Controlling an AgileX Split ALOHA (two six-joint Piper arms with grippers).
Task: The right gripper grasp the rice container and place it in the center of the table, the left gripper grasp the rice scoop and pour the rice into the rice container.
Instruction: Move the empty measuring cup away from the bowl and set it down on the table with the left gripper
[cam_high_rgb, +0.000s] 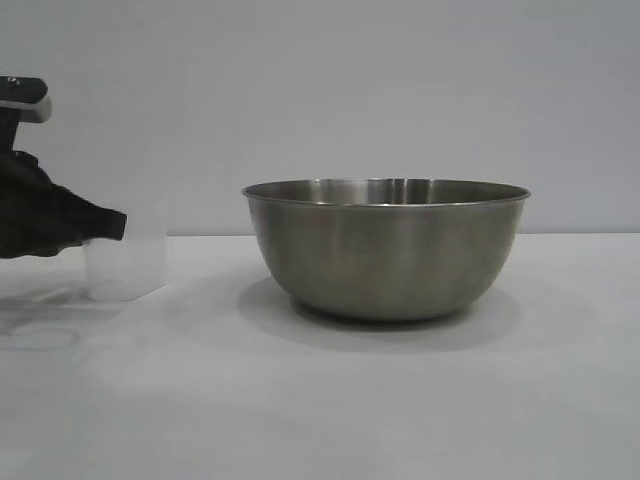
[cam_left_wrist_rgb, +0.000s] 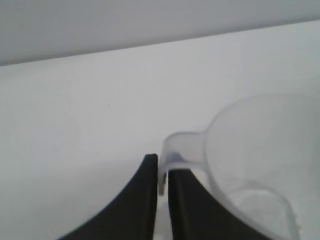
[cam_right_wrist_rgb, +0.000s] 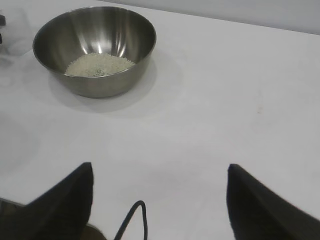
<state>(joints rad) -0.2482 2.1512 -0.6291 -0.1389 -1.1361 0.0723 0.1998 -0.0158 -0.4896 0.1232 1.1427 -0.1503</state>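
Observation:
The rice container (cam_high_rgb: 385, 250), a wide steel bowl, stands upright at the middle of the white table (cam_high_rgb: 400, 410). In the right wrist view the bowl (cam_right_wrist_rgb: 95, 30) holds a small mound of white rice (cam_right_wrist_rgb: 100, 65). The rice scoop (cam_high_rgb: 125, 265), a frosted plastic cup, stands upright left of the bowl and apart from it. My left gripper (cam_high_rgb: 118, 225) is shut on the scoop's side handle. In the left wrist view the gripper (cam_left_wrist_rgb: 163, 172) pinches the handle, with the cup (cam_left_wrist_rgb: 260, 150) beside it. My right gripper (cam_right_wrist_rgb: 160, 169) is open and empty over bare table, well away from the bowl.
A thin black cable (cam_right_wrist_rgb: 132, 220) loops between my right gripper's fingers. A plain grey wall (cam_high_rgb: 400, 90) stands behind the table's far edge. White tabletop lies in front of the bowl and to its right.

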